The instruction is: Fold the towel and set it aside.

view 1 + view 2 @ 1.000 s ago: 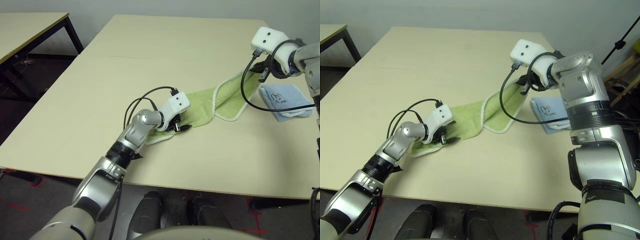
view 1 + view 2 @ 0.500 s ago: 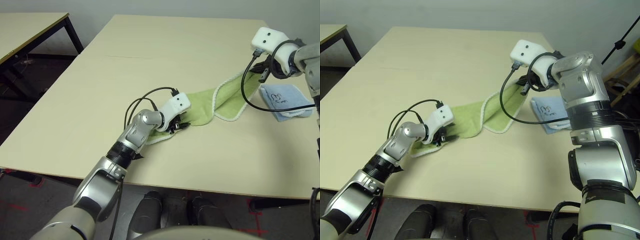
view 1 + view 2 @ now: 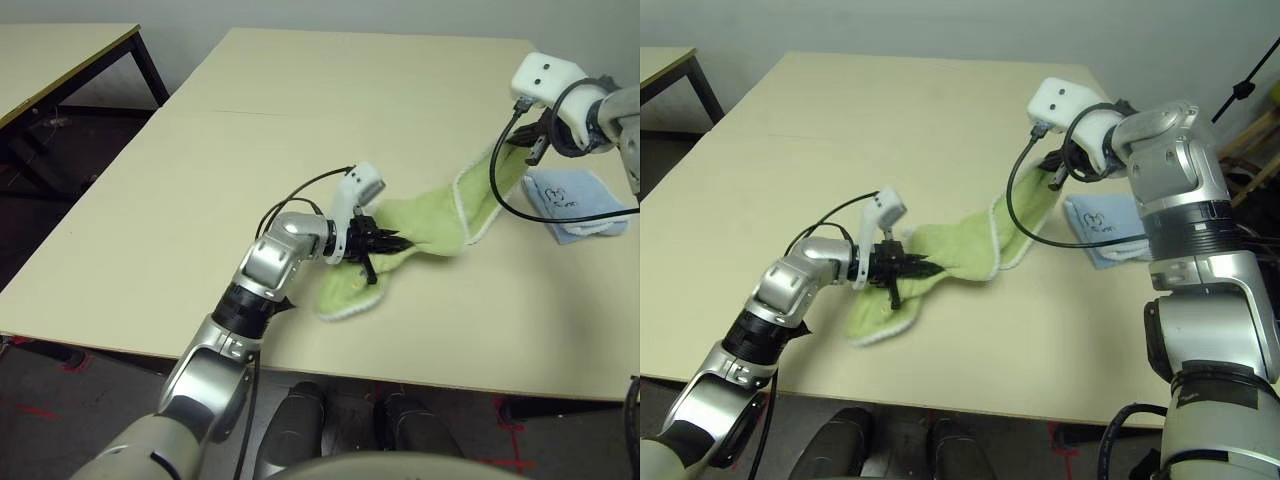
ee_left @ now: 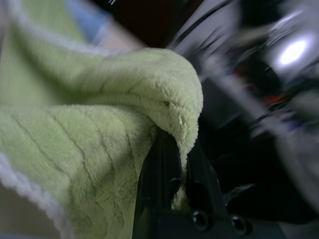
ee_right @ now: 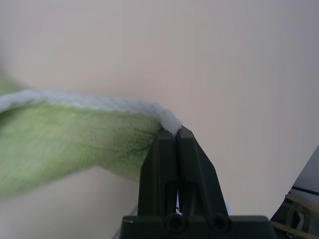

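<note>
The light green towel [image 3: 430,215] with white edging stretches in a sagging band across the table [image 3: 150,200], between my two grippers. My left gripper [image 3: 385,243] is shut on a fold at the towel's near end and holds it well above the table, so a loose flap [image 3: 345,295] droops onto the wood. In the left wrist view the black fingers [image 4: 172,164] pinch the green terry. My right gripper [image 3: 527,150] is shut on the towel's far white-edged corner [image 5: 169,121] and holds it up at the right.
A smaller light blue folded cloth [image 3: 575,200] lies at the table's right edge, just beyond the towel's far end. A second table [image 3: 60,50] stands at the far left across a gap. A black stand [image 3: 1240,90] rises off the right side.
My left gripper has shut on the towel's near end, lifted it and carried it to the right, bunching the towel. The right gripper, still shut on the far corner, has shifted slightly right.
</note>
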Robot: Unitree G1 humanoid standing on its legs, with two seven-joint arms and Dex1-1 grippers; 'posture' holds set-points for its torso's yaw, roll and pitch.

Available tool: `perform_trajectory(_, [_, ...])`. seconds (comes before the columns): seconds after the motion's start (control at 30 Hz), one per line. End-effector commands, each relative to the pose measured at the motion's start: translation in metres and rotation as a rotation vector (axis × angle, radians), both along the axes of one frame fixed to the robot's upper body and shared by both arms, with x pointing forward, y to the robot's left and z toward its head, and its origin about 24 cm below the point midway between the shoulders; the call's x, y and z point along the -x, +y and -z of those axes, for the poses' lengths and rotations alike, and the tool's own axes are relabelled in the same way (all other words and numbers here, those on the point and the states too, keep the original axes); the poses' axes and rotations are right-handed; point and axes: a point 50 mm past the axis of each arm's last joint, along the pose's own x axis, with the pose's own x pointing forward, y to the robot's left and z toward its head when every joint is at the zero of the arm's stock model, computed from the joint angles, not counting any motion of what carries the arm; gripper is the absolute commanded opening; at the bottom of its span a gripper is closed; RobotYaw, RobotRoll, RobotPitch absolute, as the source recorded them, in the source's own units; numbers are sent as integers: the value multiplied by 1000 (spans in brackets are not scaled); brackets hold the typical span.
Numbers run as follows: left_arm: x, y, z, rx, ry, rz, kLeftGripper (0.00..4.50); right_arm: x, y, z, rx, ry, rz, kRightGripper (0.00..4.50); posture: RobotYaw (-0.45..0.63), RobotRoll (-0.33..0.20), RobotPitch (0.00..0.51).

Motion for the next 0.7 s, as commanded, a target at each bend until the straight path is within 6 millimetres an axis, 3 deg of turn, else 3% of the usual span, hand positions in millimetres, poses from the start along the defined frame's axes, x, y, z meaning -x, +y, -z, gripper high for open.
perform_trajectory(0.03, [-29,25,5,103,178,-204,32,1,-1,-2,3,-6,-2,0,100,0,118])
perform_trajectory(0.23, [-51,47,32,135,391,-395,32,3,-5,-2,5,-3,10,0,97,0,118])
perform_trajectory(0.5, [-53,57,69,116,578,-472,32,5,-13,-5,17,-11,40,0,100,0,121])
perform_trajectory(0.7, [-50,57,95,96,731,-494,32,3,-5,-1,12,3,15,0,102,0,127])
